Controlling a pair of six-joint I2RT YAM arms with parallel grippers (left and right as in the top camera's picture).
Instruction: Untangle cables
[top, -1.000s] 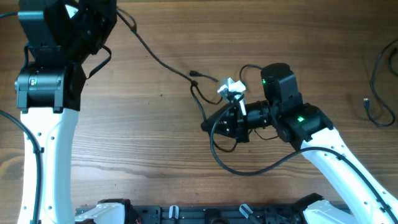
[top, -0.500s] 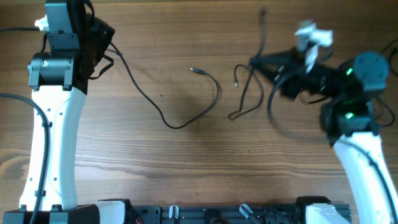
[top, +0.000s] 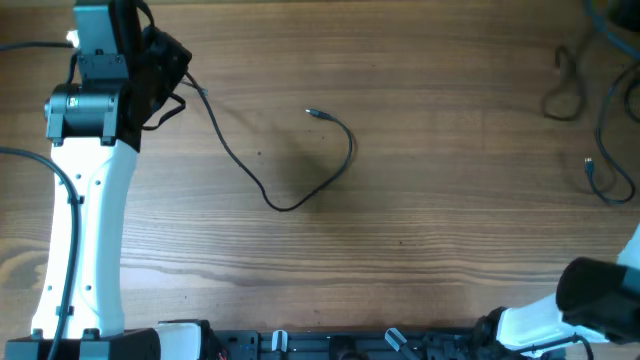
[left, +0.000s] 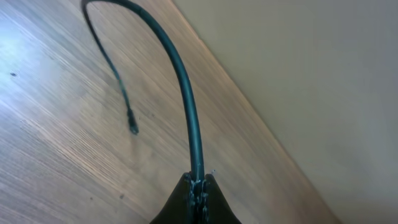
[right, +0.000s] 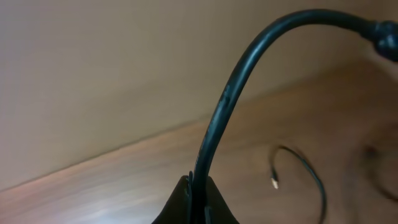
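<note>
A wooden table (top: 450, 220) lies under me, with a plain beige wall (left: 311, 74) behind its far edge. My left gripper (left: 199, 190) is pressed together on one end of a long cable (top: 278, 206), up at the far left corner of the table. From my fingertips the cord arches up and over, then drops to the wood. Seen from above, it runs from my left arm (top: 85, 200) toward the middle of the table, bends in a wide hook and ends in a small plug (top: 312, 113) lying flat, well apart from everything else. My right gripper (right: 198, 190) is likewise clamped tight, pinching a second cable (right: 230, 93) that curves up and off to the right. This gripper sits outside the overhead view, where only the lower part of my right arm (top: 600, 300) shows at the near right corner. The free end of the cable in my right gripper hangs near the far right corner and another thin cord (top: 592, 170) lies along the right edge. From my right wrist I see a cord end with a pale tip (right: 273, 182) hanging above the wood.
</note>
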